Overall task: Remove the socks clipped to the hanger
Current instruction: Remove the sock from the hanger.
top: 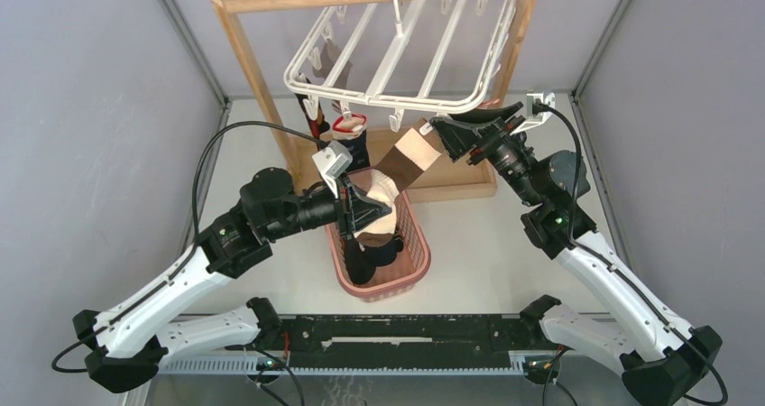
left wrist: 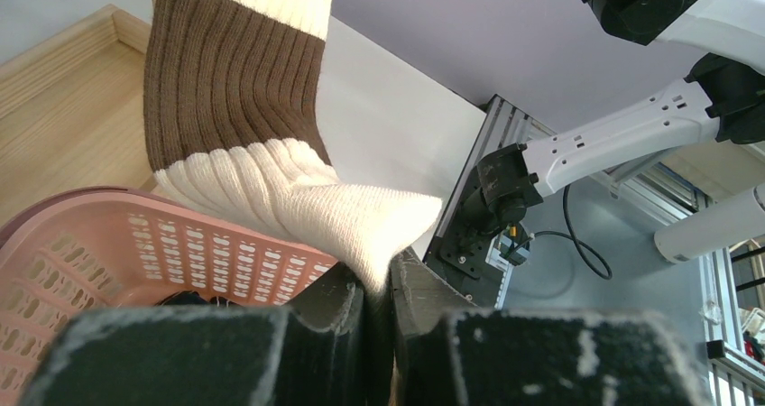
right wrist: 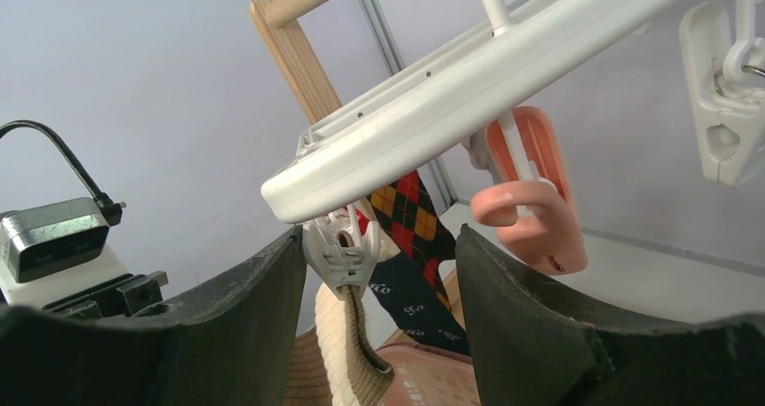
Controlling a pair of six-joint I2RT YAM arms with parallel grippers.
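Left end effector (left wrist: 377, 281) pinches the brown-and-cream sock (left wrist: 235, 90); right end effector (right wrist: 379, 236) gapes around a clip (right wrist: 338, 248); lettering on navy sock (right wrist: 410, 216) visible.

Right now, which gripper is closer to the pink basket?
Left. The left gripper hangs right over the basket, pinching the banded sock; the right gripper is higher up, at a clip on the hanger.

Hanger (right wrist: 469, 81) low over right hand (right wrist: 379, 244)
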